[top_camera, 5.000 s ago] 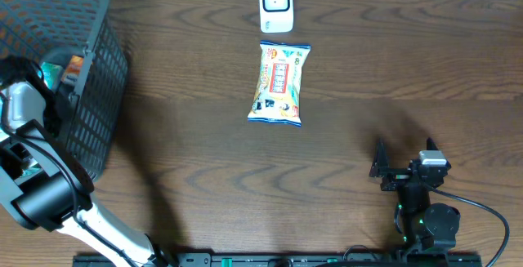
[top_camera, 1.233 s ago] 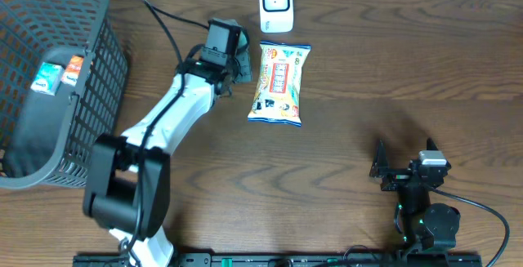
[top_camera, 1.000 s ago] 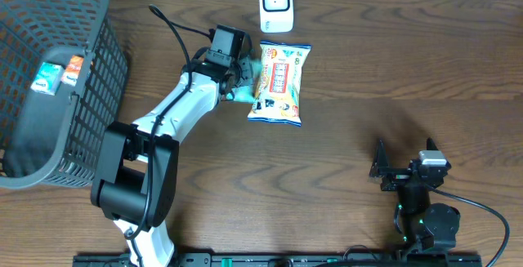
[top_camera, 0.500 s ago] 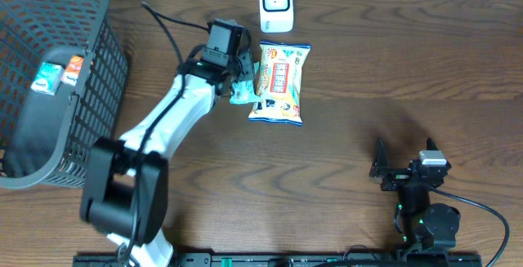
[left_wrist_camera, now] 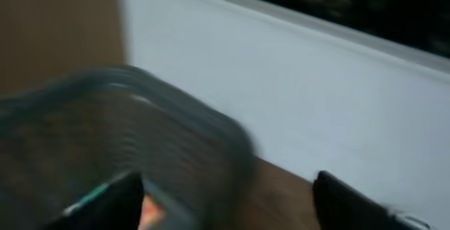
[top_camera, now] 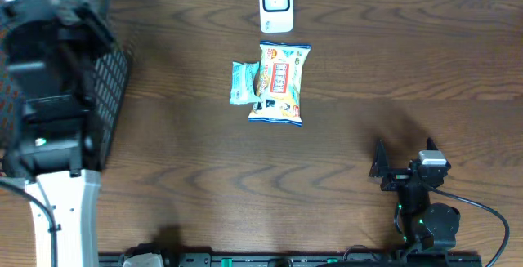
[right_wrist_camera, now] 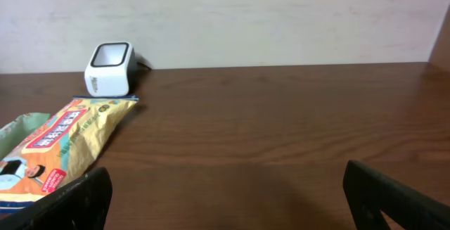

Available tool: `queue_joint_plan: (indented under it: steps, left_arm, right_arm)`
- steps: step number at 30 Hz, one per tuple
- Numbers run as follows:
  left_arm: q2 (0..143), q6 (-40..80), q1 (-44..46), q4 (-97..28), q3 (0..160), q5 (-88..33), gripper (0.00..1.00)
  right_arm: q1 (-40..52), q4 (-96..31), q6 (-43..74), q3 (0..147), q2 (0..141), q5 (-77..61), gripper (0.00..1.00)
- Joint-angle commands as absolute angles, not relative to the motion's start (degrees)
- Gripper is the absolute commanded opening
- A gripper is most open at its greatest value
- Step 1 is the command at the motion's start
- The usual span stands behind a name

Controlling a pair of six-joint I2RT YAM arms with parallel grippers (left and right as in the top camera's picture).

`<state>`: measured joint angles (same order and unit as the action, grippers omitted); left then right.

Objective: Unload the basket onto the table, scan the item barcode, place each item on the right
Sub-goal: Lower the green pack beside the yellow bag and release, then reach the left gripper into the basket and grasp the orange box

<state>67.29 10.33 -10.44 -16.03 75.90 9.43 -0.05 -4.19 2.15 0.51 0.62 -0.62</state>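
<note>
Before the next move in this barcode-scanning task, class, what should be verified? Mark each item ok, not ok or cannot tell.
1. Scanner window unobstructed: ok.
2. Teal packet lies apart from yellow bag: not ok, they touch.
3. A barcode faces up on either: cannot tell.
4. Left gripper open and empty, above the basket: ok, though its view is blurred.
5. Right gripper open, clear of both items: ok.

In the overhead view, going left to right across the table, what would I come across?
Dark mesh basket → small teal packet → yellow snack bag → right gripper. The white scanner lines up with the snack bag, so it is left out.
</note>
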Motion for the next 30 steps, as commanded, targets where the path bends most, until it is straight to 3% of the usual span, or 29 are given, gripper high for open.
queue_joint_plan:
  steps: [1,2,3,9,23,30]
  left_arm:
    - [69.4,6.6,-23.2,-20.4,82.1,-1.7,0.87]
    - [70.8,6.7,-26.2,-22.8,85.3,-7.4,0.96]
    - [72.9,6.7,-28.6,-25.6,89.2,-11.8,0.99]
    - [89.1,4.1,-32.2,-47.3,108.7,-14.3,0.98]
    - [109.6,3.7,-32.4,-50.7,109.6,-11.9,0.98]
    - [118.2,13.2,-31.9,-49.6,109.6,-10.3,0.98]
  right_arm:
    - [-0.3,-4.3,2.5,0.3,0.3,-0.6,0.99]
    - [-0.3,-4.3,2.5,0.3,0.3,-0.6,0.99]
    - [-0.3,-4.3,2.5,0.3,0.3,-0.6,0.99]
    - [-0.3,-4.3,2.5,0.3,0.3,-0.6,0.99]
    - [-0.3,-4.3,2.5,0.3,0.3,-0.6,0.99]
    - [-0.3,-4.3,2.5,0.3,0.3,-0.6,0.99]
